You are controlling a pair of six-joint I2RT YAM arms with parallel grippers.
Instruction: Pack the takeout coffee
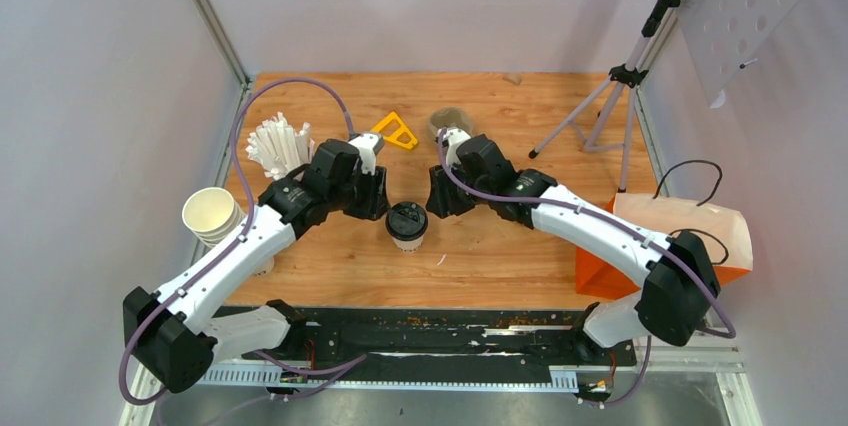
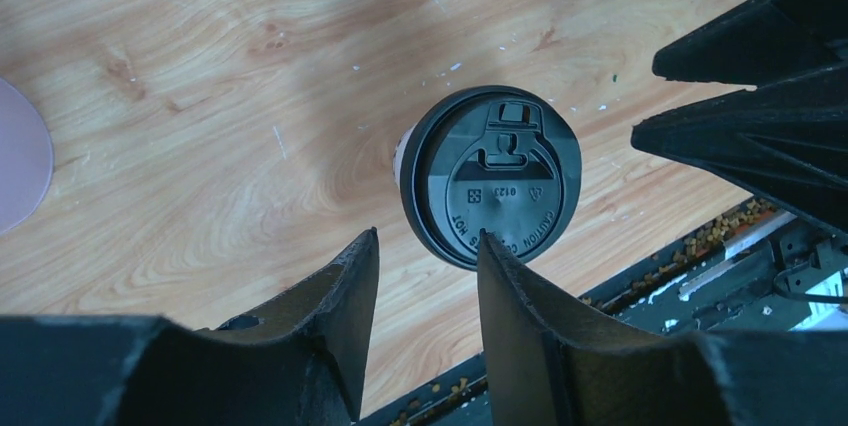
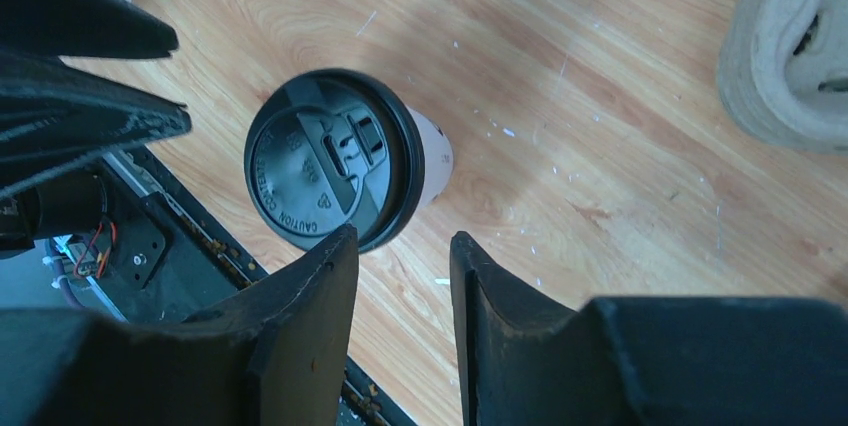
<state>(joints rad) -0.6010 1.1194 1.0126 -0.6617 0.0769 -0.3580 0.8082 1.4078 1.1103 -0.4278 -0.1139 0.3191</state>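
One takeout coffee cup (image 1: 406, 224), white paper with a black lid, stands upright on the wooden table (image 1: 500, 246) between my two grippers. No other lidded cups are in view. My left gripper (image 1: 374, 204) hovers just to its left, open and empty. In the left wrist view the lid (image 2: 495, 176) lies just beyond the gripper (image 2: 427, 241). My right gripper (image 1: 438, 202) hovers just to the cup's right, open and empty. In the right wrist view the cup (image 3: 330, 161) lies beyond and left of the gripper (image 3: 403, 241).
A stack of lidless cream cups (image 1: 212, 214) stands at the left edge, white straws (image 1: 278, 144) behind it. A yellow piece (image 1: 396, 131) and the pulp carrier (image 1: 450, 123) (image 3: 790, 56) lie at the back. An orange bag (image 1: 665, 246) and a tripod (image 1: 610, 96) are on the right.
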